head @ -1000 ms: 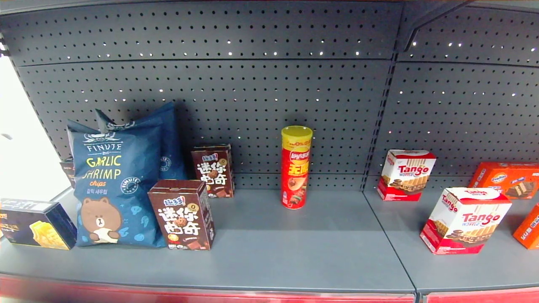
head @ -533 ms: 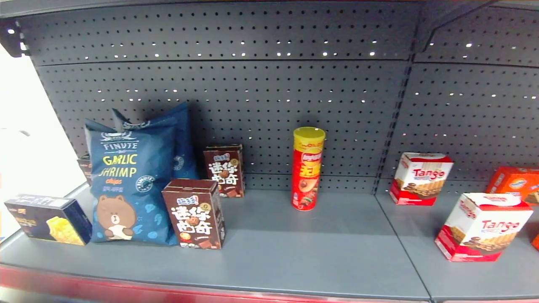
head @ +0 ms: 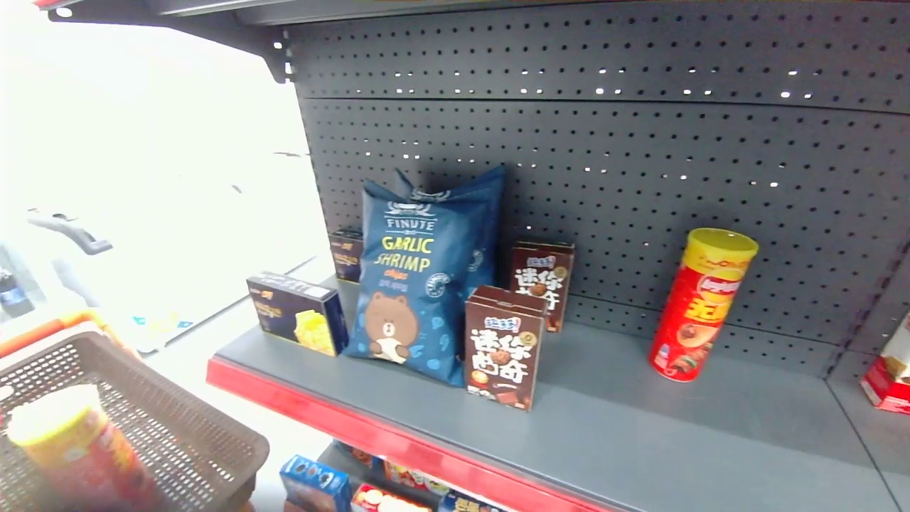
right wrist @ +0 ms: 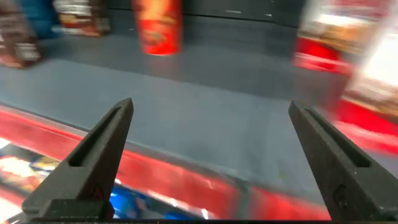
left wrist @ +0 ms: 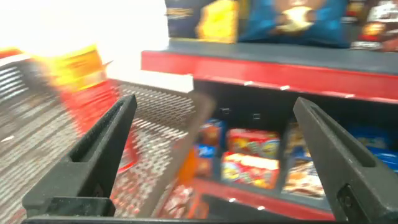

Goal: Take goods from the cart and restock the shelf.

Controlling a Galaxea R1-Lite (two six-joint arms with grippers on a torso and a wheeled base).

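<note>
On the grey shelf (head: 640,427) in the head view, a shelf canister (head: 700,306) stands upright by the pegboard. Well away from it are a blue chip bag (head: 412,284) and two brown boxes (head: 501,348). Down at the robot's left is the cart basket (head: 178,427), with a cart canister (head: 78,448) upright inside it.

Over to the left wrist view: the left gripper (left wrist: 214,106) is spread wide with nothing between its fingers. It hangs above the cart basket's (left wrist: 149,124) mesh, and the cart canister (left wrist: 81,81) is a blur just past one finger, not touching it. The shelf's red front edge (left wrist: 267,68) runs ahead, with packets on the lower tier (left wrist: 252,165) showing between the fingers.

Right wrist view now: the right gripper (right wrist: 209,107) is also wide open and empty, held in front of the bare shelf deck (right wrist: 205,112). The shelf canister (right wrist: 158,25) stands well ahead of it.
</note>
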